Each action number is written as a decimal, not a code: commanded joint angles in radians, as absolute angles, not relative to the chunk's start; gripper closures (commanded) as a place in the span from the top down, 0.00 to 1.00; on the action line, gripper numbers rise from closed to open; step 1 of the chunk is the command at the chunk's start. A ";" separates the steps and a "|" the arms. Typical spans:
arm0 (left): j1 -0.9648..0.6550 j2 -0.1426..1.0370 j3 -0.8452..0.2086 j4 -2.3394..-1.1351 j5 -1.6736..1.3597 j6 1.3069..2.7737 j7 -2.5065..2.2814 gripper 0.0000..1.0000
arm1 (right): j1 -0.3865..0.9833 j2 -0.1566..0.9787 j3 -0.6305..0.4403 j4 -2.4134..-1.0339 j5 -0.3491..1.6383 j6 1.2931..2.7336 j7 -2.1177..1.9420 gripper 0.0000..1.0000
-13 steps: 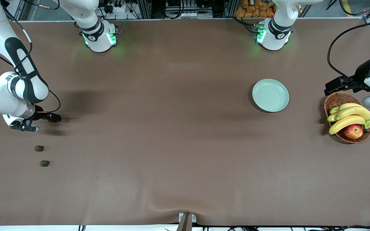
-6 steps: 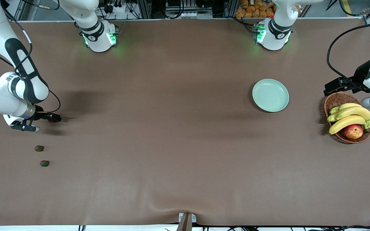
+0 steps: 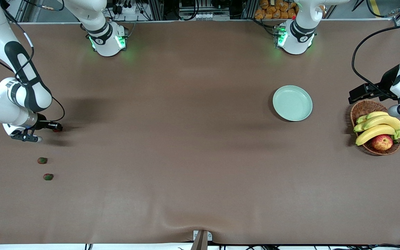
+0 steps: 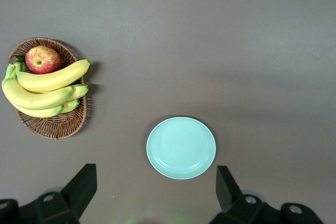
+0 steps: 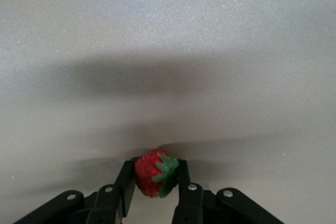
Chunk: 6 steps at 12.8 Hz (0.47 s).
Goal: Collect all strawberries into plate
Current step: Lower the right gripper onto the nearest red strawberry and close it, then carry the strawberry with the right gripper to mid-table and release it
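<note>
Right gripper sits low at the right arm's end of the surface, its fingers pinching one strawberry between them. Two more strawberries, the second strawberry and the third strawberry, lie loose on the brown surface, nearer to the front camera than the pinched one. None has reached the plate, which sits bare well apart toward the left arm's end, so the job looks barely begun: one fruit gripped, three deliveries left. Left gripper waits, spread wide, over the surface by the plate. A wicker basket with bananas and an apple stands beside the plate; racks and cables line the room along the arms' bases.
</note>
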<state>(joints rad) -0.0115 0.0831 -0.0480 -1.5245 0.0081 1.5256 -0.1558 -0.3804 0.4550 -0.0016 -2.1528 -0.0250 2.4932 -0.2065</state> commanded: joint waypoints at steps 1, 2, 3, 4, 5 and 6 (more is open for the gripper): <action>-0.006 0.084 -0.049 -1.516 0.012 1.519 -0.138 1.00 | -0.382 0.425 0.011 -2.158 -0.017 2.488 -0.229 0.00; -0.008 0.084 -0.049 -1.516 0.012 1.519 -0.138 1.00 | -0.364 0.402 0.015 -2.149 -0.017 2.452 -0.230 0.00; -0.008 0.084 -0.049 -1.516 0.012 1.519 -0.138 1.00 | -0.336 0.381 0.021 -2.126 -0.017 2.397 -0.230 0.00; -0.006 0.084 -0.051 -1.516 0.012 1.519 -0.138 1.00 | -0.303 0.364 0.025 -2.096 -0.017 2.335 -0.230 0.00; -0.008 0.084 -0.051 -1.516 0.012 1.519 -0.140 1.00 | -0.266 0.350 0.029 -2.065 -0.017 2.285 -0.229 0.00; -0.011 0.084 -0.051 -1.517 0.012 1.519 -0.140 1.00 | -0.224 0.339 0.029 -2.034 -0.015 2.252 -0.229 0.00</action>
